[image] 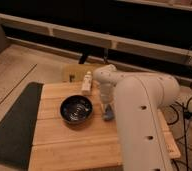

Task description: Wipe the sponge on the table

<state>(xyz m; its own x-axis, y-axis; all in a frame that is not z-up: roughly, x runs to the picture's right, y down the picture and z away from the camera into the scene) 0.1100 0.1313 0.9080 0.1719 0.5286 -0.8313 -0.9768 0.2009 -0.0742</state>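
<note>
The small pale blue-grey sponge (108, 115) lies on the light wooden table (74, 142), just right of the dark round bowl (76, 109). My gripper (107, 107) points straight down from the thick white arm (139, 115) and is shut on the top of the sponge, pressing it against the planks. The arm hides the table's right part.
A small white upright object (87, 82) stands at the table's back edge behind the bowl. A dark grey-green mat (16, 125) lies along the table's left side. Cables (189, 110) trail on the floor at right, and a dark wall with rails runs behind.
</note>
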